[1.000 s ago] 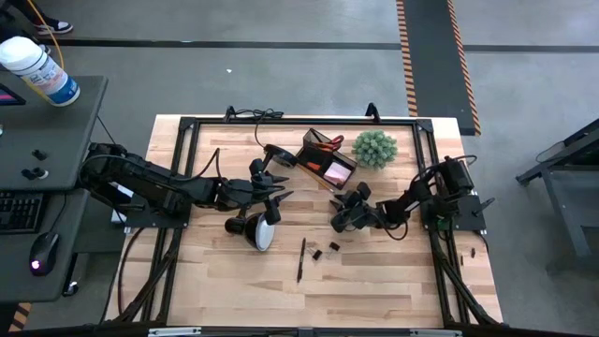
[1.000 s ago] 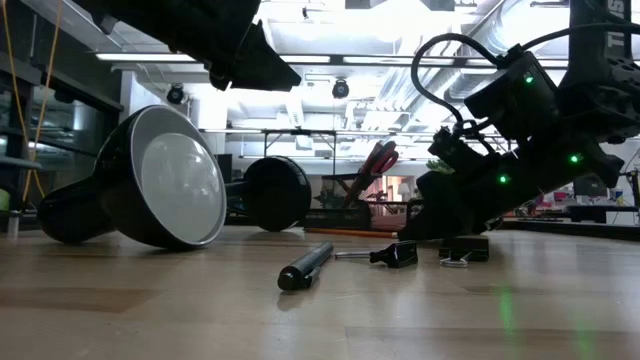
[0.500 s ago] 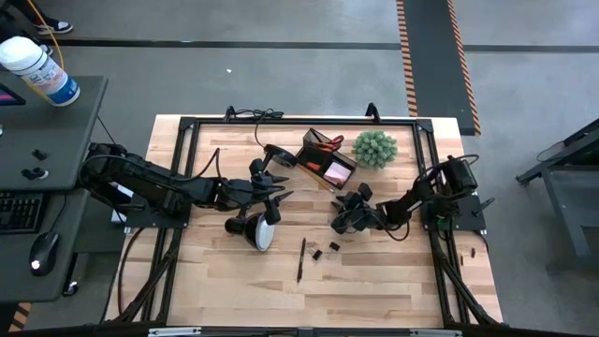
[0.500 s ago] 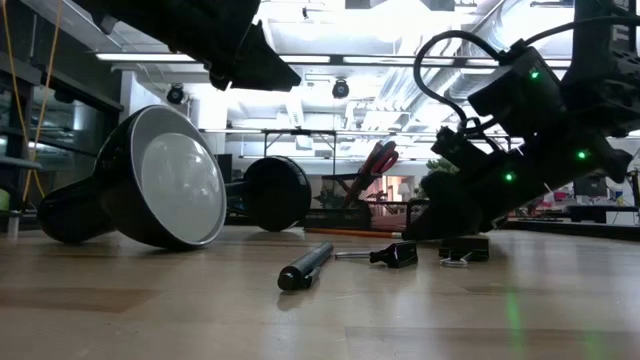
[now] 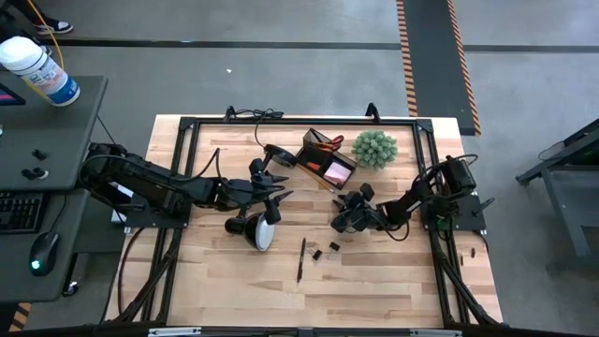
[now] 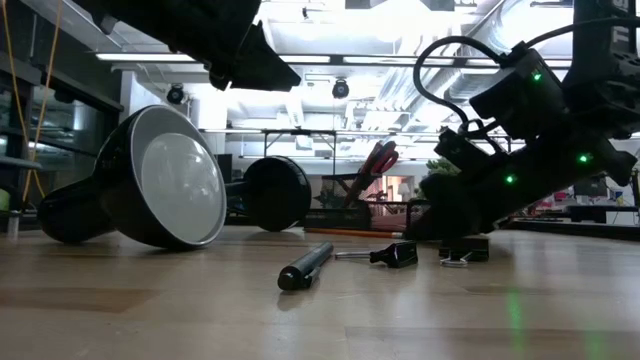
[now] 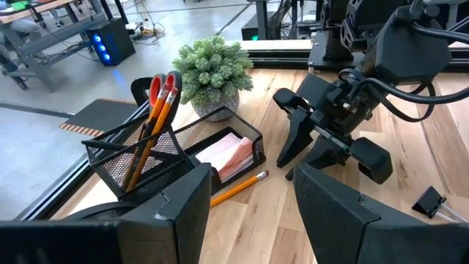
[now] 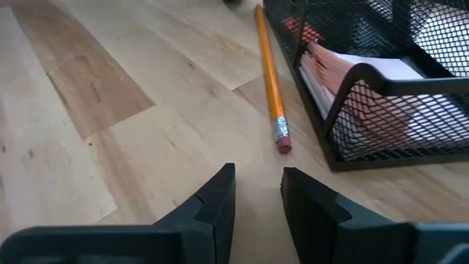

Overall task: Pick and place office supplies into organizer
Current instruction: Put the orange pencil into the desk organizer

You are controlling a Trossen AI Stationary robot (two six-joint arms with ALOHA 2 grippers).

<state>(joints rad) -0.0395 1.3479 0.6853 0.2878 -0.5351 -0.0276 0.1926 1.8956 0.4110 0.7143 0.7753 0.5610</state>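
The black mesh organizer (image 5: pixel 326 161) stands at the table's far middle. Orange-handled scissors (image 7: pixel 163 84) and pencils stand in its cup section, and a pink sticky-note pad (image 7: pixel 227 154) lies in its tray. A yellow pencil (image 8: pixel 268 73) lies flat on the table beside the organizer (image 8: pixel 366 95). My right gripper (image 8: pixel 258 194) is open and low over the table. Its fingertips sit just short of the pencil's eraser end (image 8: pixel 283 143), with nothing between them. My left gripper (image 7: pixel 253 213) hovers open above the table left of the organizer, holding nothing. A black pen (image 5: pixel 301 260) and two binder clips (image 5: pixel 324 250) lie nearer the front.
A black desk lamp (image 5: pixel 257 229) lies on its side at the middle left, its base (image 5: pixel 276 154) behind it. A green plant ball (image 5: pixel 374 148) sits to the right of the organizer. Black rails (image 5: pixel 187 126) frame the table. Bare wood lies toward the near edge.
My right gripper has turned slightly at the wrist while staying low by the organizer. Its finger gap looks unchanged.
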